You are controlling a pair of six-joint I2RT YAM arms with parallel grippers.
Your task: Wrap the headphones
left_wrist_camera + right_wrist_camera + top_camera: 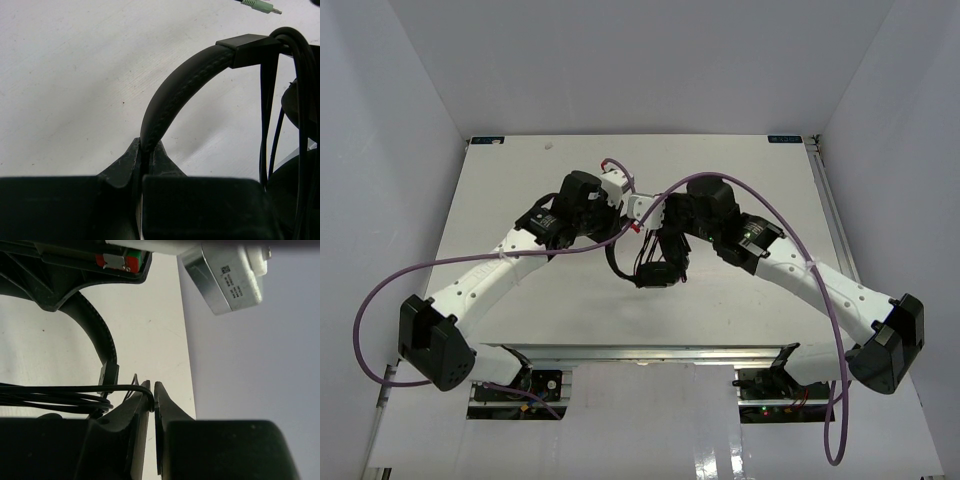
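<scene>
Black over-ear headphones (655, 268) hang over the white table (520, 180) between both arms: left gripper (146, 148) clenched on the stitched padded headband (185, 82) as anchor, right gripper (152, 390) nipping the thin black cord (60, 396), presumably to wind it round

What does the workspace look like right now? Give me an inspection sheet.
Surface: white table, lightly scuffed.
Job's things: headphones held between the two arms; cord gathered in strands beside the headband.
Clutter: nothing seen.
Grippers: left gripper shut on the headband; right gripper pinching the cord.
Cables: purple cables loop off both arms.
Surroundings: white walls on three sides.
</scene>
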